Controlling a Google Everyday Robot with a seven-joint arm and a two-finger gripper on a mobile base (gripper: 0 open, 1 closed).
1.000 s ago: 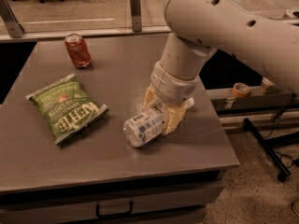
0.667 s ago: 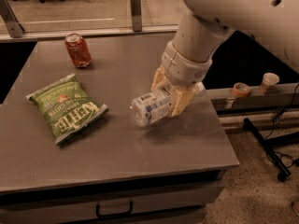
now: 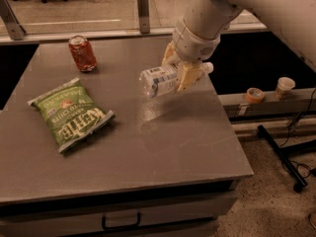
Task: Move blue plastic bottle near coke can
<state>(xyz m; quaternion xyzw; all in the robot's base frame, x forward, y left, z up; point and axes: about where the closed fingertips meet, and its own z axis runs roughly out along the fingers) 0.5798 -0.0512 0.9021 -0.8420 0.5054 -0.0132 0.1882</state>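
Fingers (image 3: 189, 76) of the cream two-finger gripper (image 3: 178, 68) clamp the clear, ribbed blue plastic bottle (image 3: 157, 82) crosswise; it lies sideways, raised over the smooth grey tabletop (image 3: 148, 147). The glossy red cylindrical coke can (image 3: 82, 53) stands at its 10 o'clock, well apart.

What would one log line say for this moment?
claw: shut on water bottle, above table | soda can: upright, far corner, apart

"KETTLE" read on the green chip bag (image 3: 71, 113) on the desk (image 3: 173, 147), label print unreadable on the blue plastic bottle (image 3: 155, 81), clasped by the tool (image 3: 178, 73) above the desk
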